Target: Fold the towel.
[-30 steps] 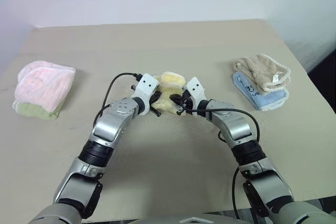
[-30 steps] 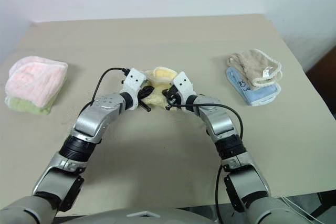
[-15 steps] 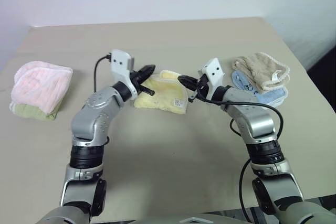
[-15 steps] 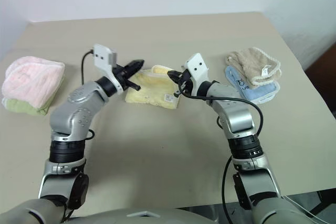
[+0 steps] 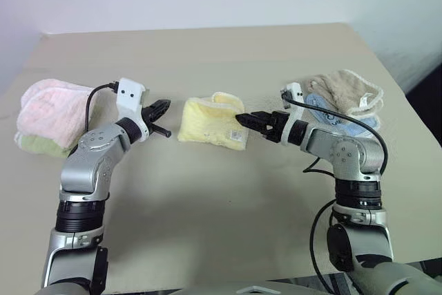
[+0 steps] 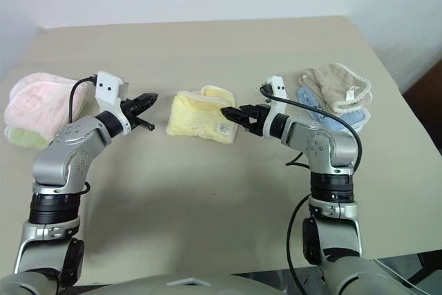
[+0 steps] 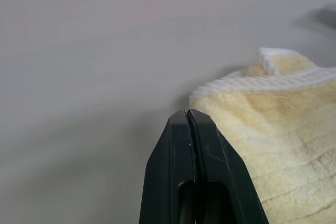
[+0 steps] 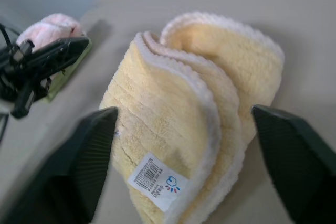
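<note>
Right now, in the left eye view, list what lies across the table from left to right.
Pink towel → left gripper → yellow towel → right gripper → tan towel, lying on a blue one.

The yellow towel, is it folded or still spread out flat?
Folded. The towel lies as a compact bundle on the table, its stitched edges stacked in layers.

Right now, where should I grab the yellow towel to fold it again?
Probably the layered, white-stitched edge by the label, on the towel's right side. The open right end effector already faces it, fingers on either side, so come in level from the right.
</note>
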`<state>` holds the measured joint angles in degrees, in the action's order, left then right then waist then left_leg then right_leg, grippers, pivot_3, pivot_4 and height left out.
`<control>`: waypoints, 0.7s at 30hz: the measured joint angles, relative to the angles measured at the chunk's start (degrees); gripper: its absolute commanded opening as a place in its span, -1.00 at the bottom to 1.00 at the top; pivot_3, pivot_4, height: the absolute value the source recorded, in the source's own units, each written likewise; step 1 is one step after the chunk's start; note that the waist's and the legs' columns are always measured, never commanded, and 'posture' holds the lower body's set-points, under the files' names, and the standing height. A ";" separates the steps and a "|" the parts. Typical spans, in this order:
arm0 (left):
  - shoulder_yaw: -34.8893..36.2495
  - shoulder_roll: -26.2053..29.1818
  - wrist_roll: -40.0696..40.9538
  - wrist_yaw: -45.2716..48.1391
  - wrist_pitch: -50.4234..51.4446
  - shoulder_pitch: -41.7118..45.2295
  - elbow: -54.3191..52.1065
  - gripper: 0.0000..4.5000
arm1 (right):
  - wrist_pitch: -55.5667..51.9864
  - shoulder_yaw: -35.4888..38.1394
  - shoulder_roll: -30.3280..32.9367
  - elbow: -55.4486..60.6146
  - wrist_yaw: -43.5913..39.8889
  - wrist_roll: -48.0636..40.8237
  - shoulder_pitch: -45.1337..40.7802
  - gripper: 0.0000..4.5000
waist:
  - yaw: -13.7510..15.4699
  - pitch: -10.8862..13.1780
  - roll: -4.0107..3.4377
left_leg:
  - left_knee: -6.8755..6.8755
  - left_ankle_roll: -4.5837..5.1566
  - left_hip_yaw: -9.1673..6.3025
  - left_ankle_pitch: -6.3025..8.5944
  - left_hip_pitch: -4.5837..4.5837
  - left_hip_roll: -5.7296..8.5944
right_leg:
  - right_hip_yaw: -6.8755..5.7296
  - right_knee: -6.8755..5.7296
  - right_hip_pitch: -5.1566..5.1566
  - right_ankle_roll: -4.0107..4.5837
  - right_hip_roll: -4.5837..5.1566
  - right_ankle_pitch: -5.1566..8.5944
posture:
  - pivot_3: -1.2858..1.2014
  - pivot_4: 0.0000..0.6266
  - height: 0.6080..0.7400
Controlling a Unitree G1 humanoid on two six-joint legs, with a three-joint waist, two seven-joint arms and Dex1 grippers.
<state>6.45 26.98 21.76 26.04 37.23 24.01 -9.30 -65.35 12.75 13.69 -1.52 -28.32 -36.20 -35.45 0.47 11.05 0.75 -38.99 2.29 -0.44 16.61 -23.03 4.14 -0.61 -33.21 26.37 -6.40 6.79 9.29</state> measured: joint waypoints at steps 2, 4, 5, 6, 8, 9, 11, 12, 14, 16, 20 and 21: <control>-0.18 -0.18 0.02 -0.05 0.00 -0.34 -0.54 -1.00 | -0.05 -0.03 -0.08 -2.63 1.41 0.45 -0.61 0.99 | -0.14 0.00 0.00 | 0.00 0.00 0.00 0.00 -0.02 0.00 | 0.00 0.00 0.01 0.00 0.00 0.00 | 0.03 -0.52 0.82; -0.28 -0.23 0.06 -0.10 0.01 -0.58 -1.10 -1.00 | 0.08 0.01 -0.16 -5.80 2.66 1.23 -1.13 0.99 | -0.27 0.00 0.00 | 0.00 0.00 0.01 0.00 -0.02 0.01 | 0.00 0.00 0.01 0.00 0.00 0.00 | 0.03 -0.52 0.82; -0.30 -0.23 0.07 -0.14 0.01 -0.70 -1.27 -1.00 | 0.18 0.11 -0.24 -7.09 2.93 1.22 -1.28 0.99 | -0.33 0.00 0.00 | 0.00 0.00 0.01 0.00 -0.02 0.01 | 0.00 0.00 0.01 0.00 0.00 0.00 | 0.03 -0.52 0.82; -0.30 -0.23 0.07 -0.18 0.03 -0.79 -1.33 -1.00 | 0.34 0.30 -0.38 -7.89 2.94 1.11 -1.71 0.99 | -0.42 0.00 0.00 | 0.00 0.00 0.01 0.00 -0.02 0.00 | 0.00 0.00 0.01 0.00 -0.01 0.00 | 0.03 -0.52 0.82; -0.40 -0.30 0.08 -0.19 0.04 -0.85 -1.64 -1.00 | 0.79 0.35 -0.84 -9.57 2.70 1.09 -2.62 0.99 | -0.85 0.00 0.00 | -0.02 0.00 0.01 -0.01 0.00 0.00 | 0.00 -0.01 -0.02 0.00 -0.01 -0.01 | 0.03 -0.52 0.82; -0.45 -0.36 0.09 -0.19 0.04 -0.87 -1.80 -1.00 | 1.05 0.35 -1.08 -10.36 2.49 1.09 -3.01 0.99 | -1.10 0.00 0.00 | -0.03 0.00 0.01 -0.01 0.00 0.01 | 0.00 -0.01 -0.03 0.00 -0.01 -0.01 | 0.03 -0.52 0.82; -0.67 -0.71 0.10 -0.20 0.06 -0.87 -2.03 -1.00 | 1.24 0.36 -1.81 -11.79 2.13 1.01 -3.77 0.99 | -1.44 -0.01 0.00 | -0.03 0.00 0.02 -0.01 0.03 0.00 | 0.01 -0.02 -0.03 0.00 -0.02 -0.01 | 0.03 -0.52 0.82; -0.83 -0.76 0.11 -0.19 0.07 -0.87 -2.06 -1.00 | 1.21 0.56 -2.31 -12.46 2.06 0.95 -4.10 0.99 | -1.61 -0.01 0.00 | -0.03 0.00 0.03 -0.01 0.03 -0.01 | 0.01 -0.04 -0.02 0.00 -0.03 -0.01 | 0.03 -0.52 0.82; -1.10 -0.87 0.12 -0.18 0.10 -0.87 -2.08 -1.00 | 1.05 0.92 -3.47 -13.77 2.00 0.51 -4.78 0.99 | -1.77 -0.01 0.00 | -0.02 -0.02 0.03 -0.02 0.04 -0.04 | 0.02 -0.07 0.01 0.00 -0.06 -0.01 | 0.03 -0.52 0.82; -1.10 -0.88 0.13 -0.16 0.12 -0.86 -2.08 -1.00 | 0.71 0.58 -4.63 -14.62 1.90 0.43 -5.59 0.99 | -1.81 -0.01 -0.01 | -0.01 -0.03 0.03 -0.03 0.04 -0.06 | 0.02 -0.11 0.03 0.00 -0.07 -0.01 | 0.03 -0.52 0.82; -1.09 -0.85 0.17 -0.02 0.12 -0.87 -2.09 -1.00 | -0.07 -1.63 -7.28 -15.33 1.57 0.07 -6.69 0.99 | -1.58 -0.01 -0.01 | -0.03 -0.04 0.03 -0.03 0.03 -0.03 | 0.02 -0.10 0.03 0.00 -0.04 -0.01 | 0.03 -0.52 0.82; -1.09 -0.84 0.18 0.03 0.12 -0.87 -2.10 -1.00 | -0.12 -2.00 -7.68 -15.58 1.57 0.07 -7.12 0.99 | -1.56 -0.01 -0.01 | -0.03 -0.03 0.03 -0.03 0.03 -0.02 | 0.02 -0.10 0.02 0.00 -0.03 -0.01 | 0.03 -0.52 0.82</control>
<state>5.36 26.14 21.94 26.07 37.35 23.15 -11.40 -65.47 10.75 6.00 -17.10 -26.76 -36.13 -42.57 -1.09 11.04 0.74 -39.02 2.25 -0.41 16.58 -23.01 4.12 -0.59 -33.31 26.39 -6.40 6.76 9.28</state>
